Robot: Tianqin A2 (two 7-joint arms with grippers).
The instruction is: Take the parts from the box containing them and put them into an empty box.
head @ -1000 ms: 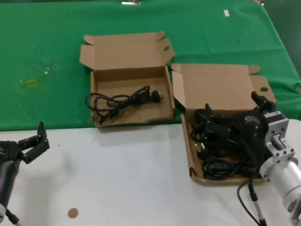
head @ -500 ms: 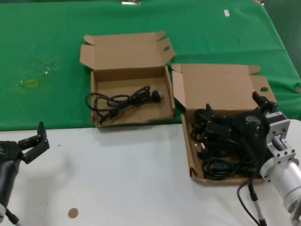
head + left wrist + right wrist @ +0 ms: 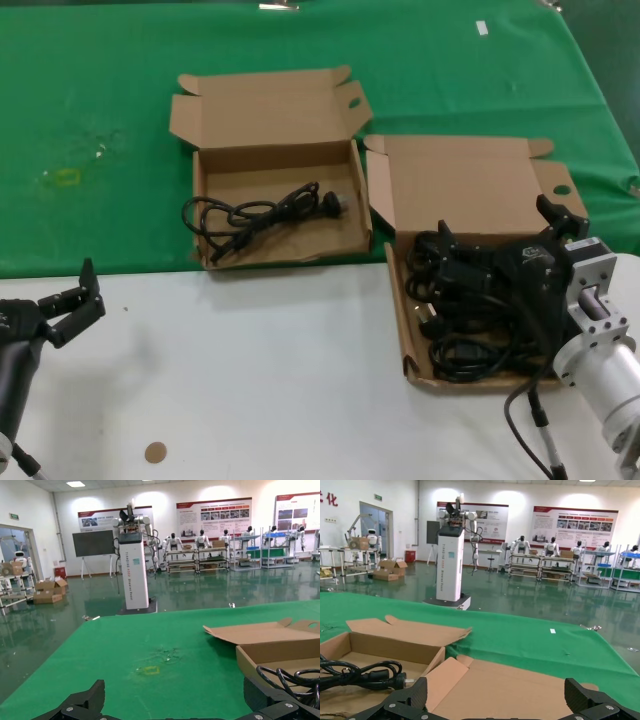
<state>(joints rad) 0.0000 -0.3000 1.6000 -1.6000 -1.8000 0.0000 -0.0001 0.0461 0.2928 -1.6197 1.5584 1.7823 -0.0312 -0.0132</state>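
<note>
Where the white counter (image 3: 260, 380) meets the green cloth (image 3: 100, 120), two brown cardboard boxes sit with lids thrown back. Count: boxes two, arms two, pincers two.

Low-walled box (image 3: 405, 330), robot's right side, front edge on the white surface: holds a tangled heap of black power cords (image 3: 470, 310) with chunky plugs. Coils overlap; exact number cannot be told, several at least. Wide lid flap behind it, one round hole visible in the tab at its right corner.

Taller box (image 3: 355, 215), further back and to the left of the first, resting on the green cloth, just beside the first box's lid: holds one cord (image 3: 255, 215), loosely looped, part of the loop hanging over the left wall, plug end toward the right wall. One hole in its lid tab as well.

Right pincer (image 3: 500, 240): above the low box, over the cord heap, fingers spread wide, one finger (image 3: 445, 240) over the back left part of the box, the other at the box's right edge. Nothing gripped that can be seen. Right wrist view shows both fingertips well apart, the taller box and its single cord beyond.

Left pincer (image 3: 85, 295): parked at the left edge above the white counter, well apart from both boxes, fingers open, empty

One small brown disc (image 3: 154, 452) on the counter near the front
</note>
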